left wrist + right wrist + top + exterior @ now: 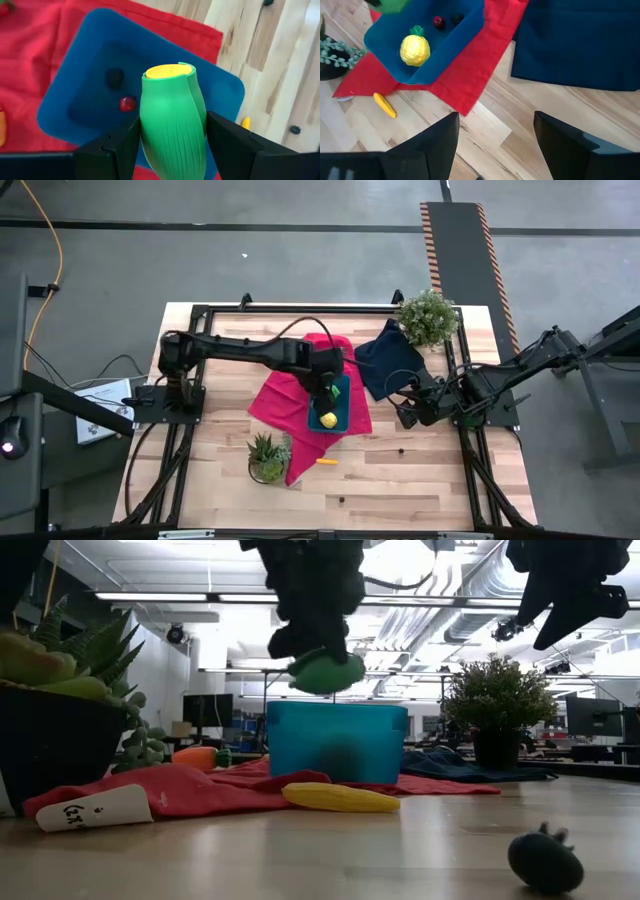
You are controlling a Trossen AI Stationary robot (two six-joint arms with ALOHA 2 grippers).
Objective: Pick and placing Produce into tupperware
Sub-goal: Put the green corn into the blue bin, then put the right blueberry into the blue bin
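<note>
Two arms share the table [420, 480]. On it a red cloth [290, 395] carries the teal tub [335, 740], and the left gripper [172, 145] hangs directly above that tub, clear of its rim, as the low view shows. Its fingers [235, 145] are clamped on both sides of a green corn piece [172, 130], which is ribbed lengthwise like a husk, rounded and swollen in the middle, with a flat yellow end in view of the wrist camera.

Inside the tub lie a bumpy yellow fruit with a green top [415, 50], a small red berry [438, 21] and a small dark round piece [456, 19], the last two close together near one end.

Outside it, a yellow-orange pod [385, 105] lies on bare wood just off the cloth's edge.

Well apart from the tub, the right gripper [495, 145] waits over bare wood beside a navy cloth [580, 40], its fingers spread wide with nothing between them.
</note>
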